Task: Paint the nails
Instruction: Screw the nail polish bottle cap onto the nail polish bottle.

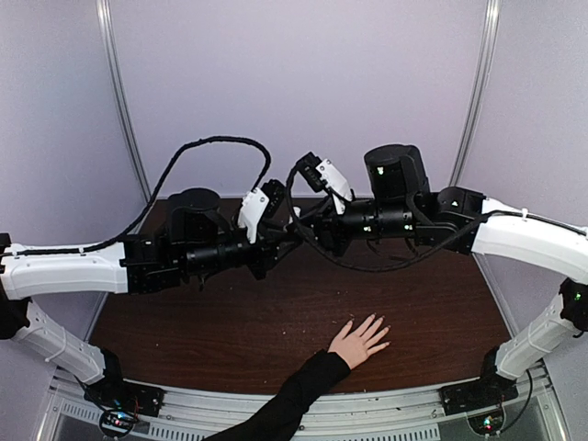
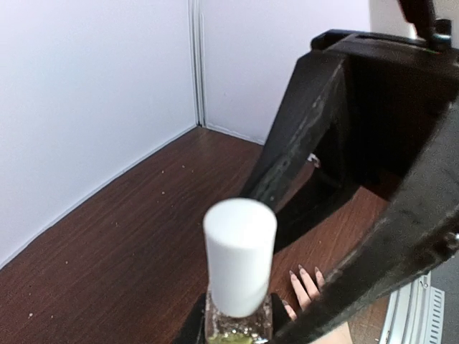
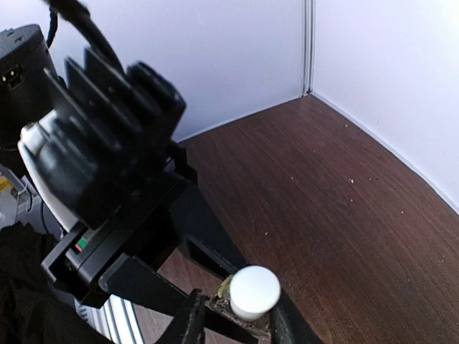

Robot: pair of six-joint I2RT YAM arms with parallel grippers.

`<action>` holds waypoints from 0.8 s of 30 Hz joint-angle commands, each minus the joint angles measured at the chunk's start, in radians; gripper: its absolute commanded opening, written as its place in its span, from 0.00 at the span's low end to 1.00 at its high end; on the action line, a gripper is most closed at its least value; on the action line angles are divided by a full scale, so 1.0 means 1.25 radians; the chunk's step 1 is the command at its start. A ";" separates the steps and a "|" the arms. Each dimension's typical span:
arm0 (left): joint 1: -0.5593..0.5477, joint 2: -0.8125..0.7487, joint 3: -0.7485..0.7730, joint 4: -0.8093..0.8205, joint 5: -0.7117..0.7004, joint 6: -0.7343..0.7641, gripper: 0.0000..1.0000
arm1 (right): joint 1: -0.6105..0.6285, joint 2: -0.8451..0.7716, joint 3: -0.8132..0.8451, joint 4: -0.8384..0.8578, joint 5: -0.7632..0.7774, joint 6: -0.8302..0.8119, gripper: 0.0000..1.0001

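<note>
Left gripper (image 2: 235, 335) clamped on small glass bottle (image 2: 237, 321), right gripper (image 3: 240, 322) at its white cap (image 3: 254, 290), both held up over the bench (image 1: 230, 331).
Left gripper was closed on the bottle, holding it upright with the cap on top. Right gripper's fingers (image 3: 192, 319) straddled the cap, one each side; could not tell if they pinched it or stood just off it. Both arms met mid-air above the middle of the brown bench. Below and nearer the front edge, a hand (image 1: 360, 342) in a black sleeve (image 1: 294, 395) lay flat on the bench, fingers spread. The nails (image 2: 301, 271) looked pale and pointed, well apart from both grippers.
</note>
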 commanded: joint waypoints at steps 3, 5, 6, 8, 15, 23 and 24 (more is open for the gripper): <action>0.045 -0.019 0.030 0.166 0.015 -0.049 0.00 | 0.024 -0.025 -0.006 -0.106 -0.054 -0.004 0.45; 0.047 -0.022 0.025 0.168 0.038 -0.052 0.00 | 0.023 -0.035 -0.007 -0.107 -0.060 -0.010 0.47; 0.049 -0.023 0.021 0.170 0.040 -0.053 0.00 | 0.021 -0.041 -0.009 -0.106 -0.063 -0.011 0.48; 0.053 -0.029 0.012 0.173 0.092 -0.053 0.00 | 0.016 -0.053 -0.013 -0.109 -0.074 -0.012 0.52; 0.066 -0.054 -0.012 0.185 0.290 -0.033 0.00 | -0.016 -0.115 -0.036 -0.125 -0.146 -0.048 0.55; 0.068 -0.059 -0.002 0.140 0.485 -0.011 0.00 | -0.020 -0.182 -0.031 -0.178 -0.275 -0.141 0.56; 0.067 -0.057 -0.001 0.137 0.507 -0.007 0.00 | -0.021 -0.187 -0.026 -0.186 -0.289 -0.150 0.56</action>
